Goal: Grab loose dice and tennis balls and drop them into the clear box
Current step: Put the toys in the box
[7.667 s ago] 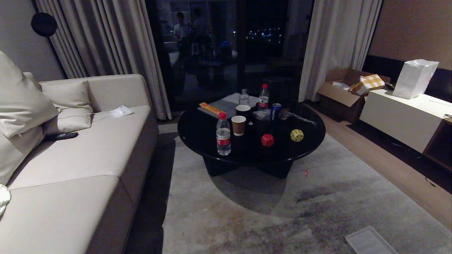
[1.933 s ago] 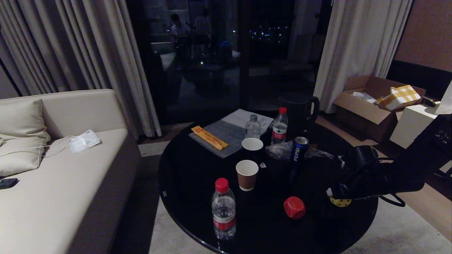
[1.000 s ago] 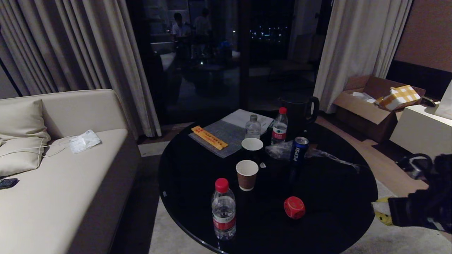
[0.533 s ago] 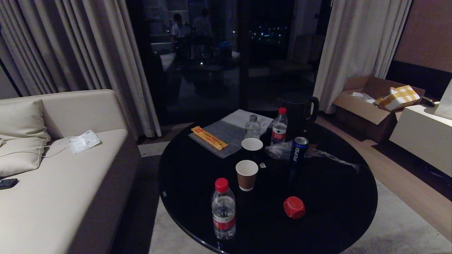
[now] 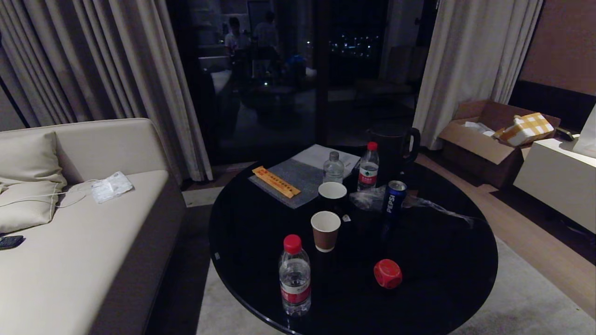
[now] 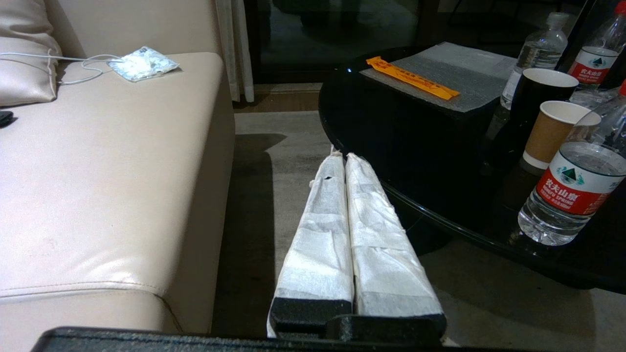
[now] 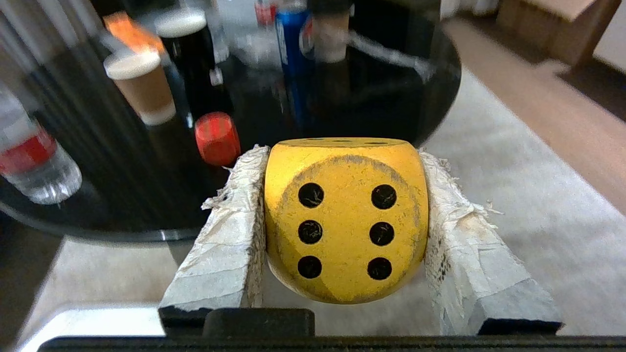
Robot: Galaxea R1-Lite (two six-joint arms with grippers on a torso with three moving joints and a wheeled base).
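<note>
Yellow die (image 7: 346,220) off table | right gripper (image 7: 342,230) holds it, withdrawn

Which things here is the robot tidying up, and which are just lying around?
For the job:
- yellow die, held in the right end effector
- red die on the black table

Just lying about:
- water bottle
- paper cup
- Pepsi can
</note>
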